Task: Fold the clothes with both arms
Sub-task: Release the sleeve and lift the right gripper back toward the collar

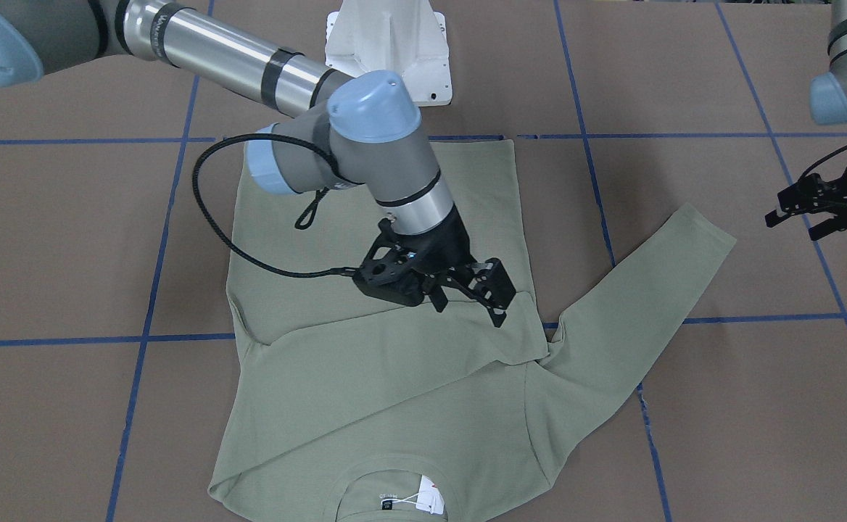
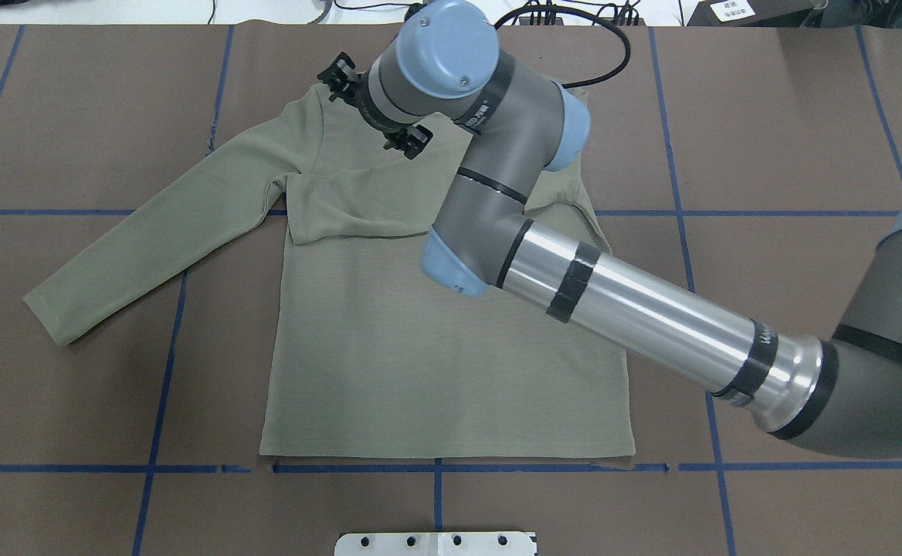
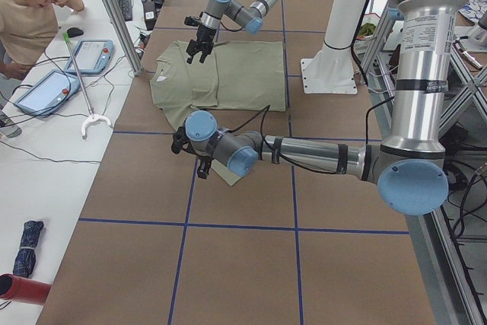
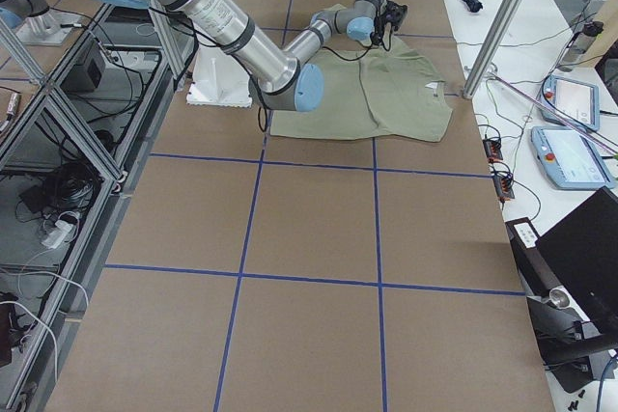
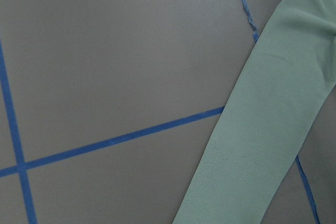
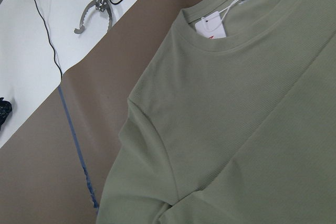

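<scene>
right gripper (image 1: 470, 301), jaws spread (empty), above the green shirt (image 1: 394, 406)

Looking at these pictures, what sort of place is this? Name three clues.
Probably a robotics lab: left arm and right arm over a tape-gridded table, tablets beside a person, cables, metal framing.

We see a sage-green shirt (image 2: 435, 355) with a white tag (image 1: 429, 499) on a brown bench (image 2: 791, 116) gridded in blue tape (image 2: 768, 212); the right arm (image 2: 652, 316) is silver and grey with pale blue caps (image 2: 447, 38).
</scene>
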